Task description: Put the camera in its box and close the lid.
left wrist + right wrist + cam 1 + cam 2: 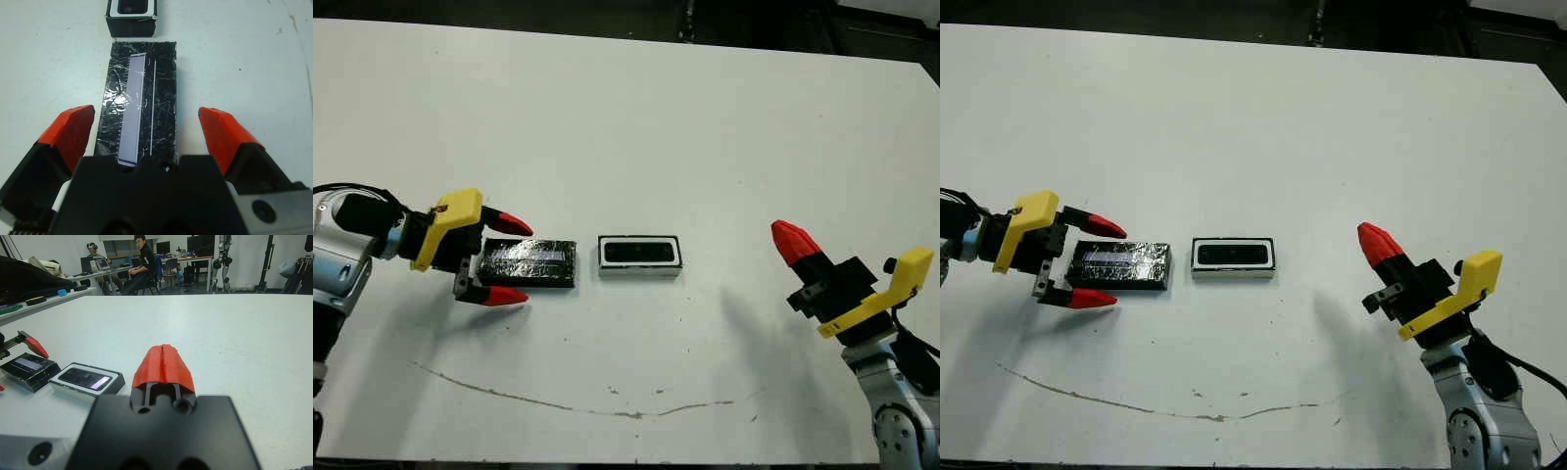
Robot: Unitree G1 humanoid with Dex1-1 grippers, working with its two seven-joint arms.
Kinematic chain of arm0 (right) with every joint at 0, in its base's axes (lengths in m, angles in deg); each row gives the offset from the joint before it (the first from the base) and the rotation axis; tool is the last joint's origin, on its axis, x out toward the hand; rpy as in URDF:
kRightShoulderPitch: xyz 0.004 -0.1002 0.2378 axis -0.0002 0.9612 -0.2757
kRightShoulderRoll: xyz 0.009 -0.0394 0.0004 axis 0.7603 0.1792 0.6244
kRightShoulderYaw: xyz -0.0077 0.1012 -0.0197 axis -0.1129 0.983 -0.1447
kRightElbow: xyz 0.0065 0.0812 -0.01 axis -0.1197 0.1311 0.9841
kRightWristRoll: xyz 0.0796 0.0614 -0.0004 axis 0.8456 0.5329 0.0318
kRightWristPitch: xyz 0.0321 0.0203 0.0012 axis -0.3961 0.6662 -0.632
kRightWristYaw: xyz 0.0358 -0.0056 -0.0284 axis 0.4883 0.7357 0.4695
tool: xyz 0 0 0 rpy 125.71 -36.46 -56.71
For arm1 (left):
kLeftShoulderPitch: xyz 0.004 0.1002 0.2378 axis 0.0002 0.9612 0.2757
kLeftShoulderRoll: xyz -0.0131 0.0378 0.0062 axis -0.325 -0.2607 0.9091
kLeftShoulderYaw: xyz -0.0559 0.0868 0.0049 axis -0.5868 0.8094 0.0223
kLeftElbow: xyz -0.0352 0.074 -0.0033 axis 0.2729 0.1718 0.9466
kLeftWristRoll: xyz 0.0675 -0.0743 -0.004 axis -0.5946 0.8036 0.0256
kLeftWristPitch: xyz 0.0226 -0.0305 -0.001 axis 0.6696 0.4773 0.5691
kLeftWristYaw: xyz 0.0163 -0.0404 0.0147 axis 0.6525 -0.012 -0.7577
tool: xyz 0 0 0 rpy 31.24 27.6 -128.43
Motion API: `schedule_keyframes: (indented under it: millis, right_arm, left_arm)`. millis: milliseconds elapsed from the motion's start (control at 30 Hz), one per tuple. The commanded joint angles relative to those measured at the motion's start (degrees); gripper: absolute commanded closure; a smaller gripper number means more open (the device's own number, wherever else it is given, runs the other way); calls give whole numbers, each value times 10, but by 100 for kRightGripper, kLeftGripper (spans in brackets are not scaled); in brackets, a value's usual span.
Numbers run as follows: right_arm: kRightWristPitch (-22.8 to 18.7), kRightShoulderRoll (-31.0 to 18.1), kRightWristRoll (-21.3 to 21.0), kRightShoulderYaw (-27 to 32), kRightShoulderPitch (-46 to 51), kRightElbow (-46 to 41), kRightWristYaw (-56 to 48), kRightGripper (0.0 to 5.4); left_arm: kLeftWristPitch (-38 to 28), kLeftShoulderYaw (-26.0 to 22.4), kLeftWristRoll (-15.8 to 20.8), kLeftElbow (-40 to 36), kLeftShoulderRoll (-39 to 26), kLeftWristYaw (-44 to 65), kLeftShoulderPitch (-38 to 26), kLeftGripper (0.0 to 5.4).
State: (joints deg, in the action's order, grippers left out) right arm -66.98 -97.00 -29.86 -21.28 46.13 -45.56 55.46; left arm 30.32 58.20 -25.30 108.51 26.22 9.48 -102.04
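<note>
The camera (640,252) lies inside the box (640,268), which sits near the middle of the white counter (626,117). The lid (529,262) lies flat on the counter just beside the box, on its left, a narrow gap between them. The left gripper (507,260) is at the lid's far end from the box, its jaws spread wide, one red tip on each side of that end, not pressing it. The right gripper (793,243) is well apart to the right of the box, jaws clenched together on nothing.
</note>
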Motion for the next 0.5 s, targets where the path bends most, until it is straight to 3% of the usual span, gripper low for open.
schedule_keyframes:
  millis: [33, 200, 500]
  right_arm:
    - [4, -12, -3, 1, 7, 2, -1, 539]
    - [-2, -14, -2, 2, 8, -1, 2, 539]
    - [-6, -15, -2, 0, 8, -3, 5, 540]
  left_arm:
    - [9, -2, 11, 27, 14, 11, -4, 0]
    - [-2, -9, 14, 51, 30, 5, 2, 0]
    - [36, -22, 33, 59, 50, -3, 14, 16]
